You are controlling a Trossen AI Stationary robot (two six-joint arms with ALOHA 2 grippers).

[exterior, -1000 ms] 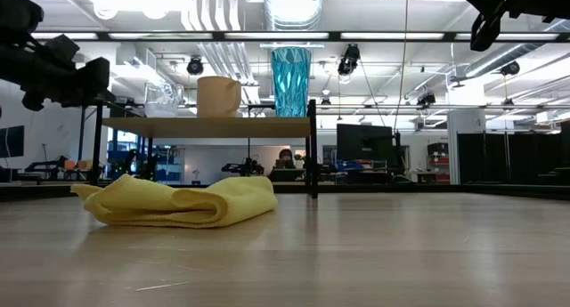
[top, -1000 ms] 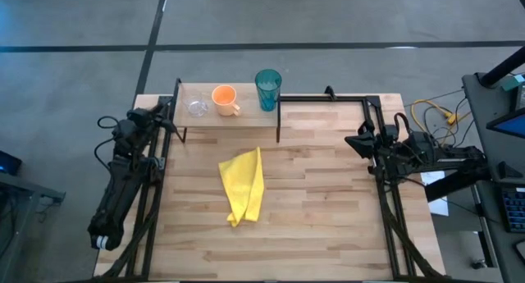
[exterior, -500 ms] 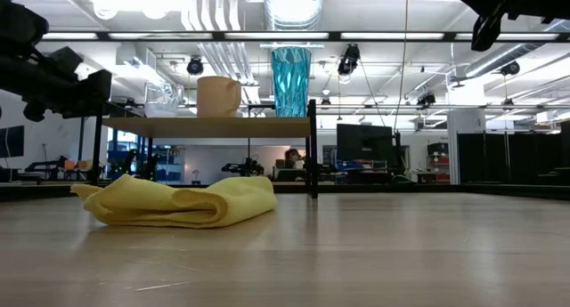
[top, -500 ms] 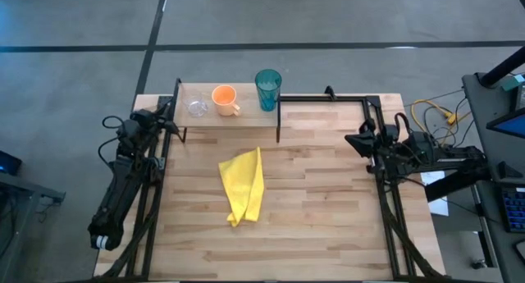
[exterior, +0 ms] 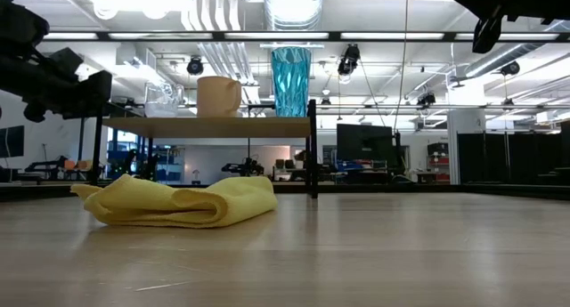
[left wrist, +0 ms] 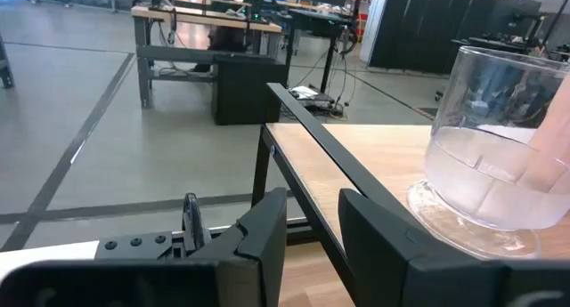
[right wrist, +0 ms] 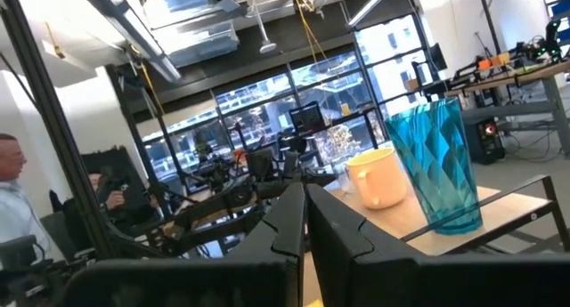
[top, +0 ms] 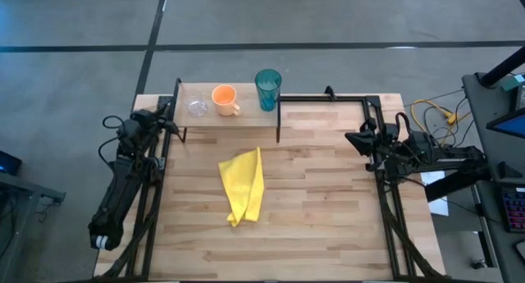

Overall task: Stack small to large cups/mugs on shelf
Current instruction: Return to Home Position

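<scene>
- On the far-left shelf (top: 246,119), the clear glass (top: 197,108), orange mug (top: 224,96) and teal tumbler (top: 267,88) stood in size order.
- The left pincer (top: 170,123) sat slightly parted and empty beside the shelf; the right pincer (top: 351,140) was closed at the right edge.
- Judged: only homing both arms remained.

The shelf (top: 246,119) is pretty much filled by the clear glass (top: 197,108), orange mug (top: 223,96) and teal tumbler (top: 267,89), only narrow gaps left between. Down on the tabletop (top: 328,193) just the yellow cloth (top: 243,186) is in the way, open wood seen right of it.
</scene>
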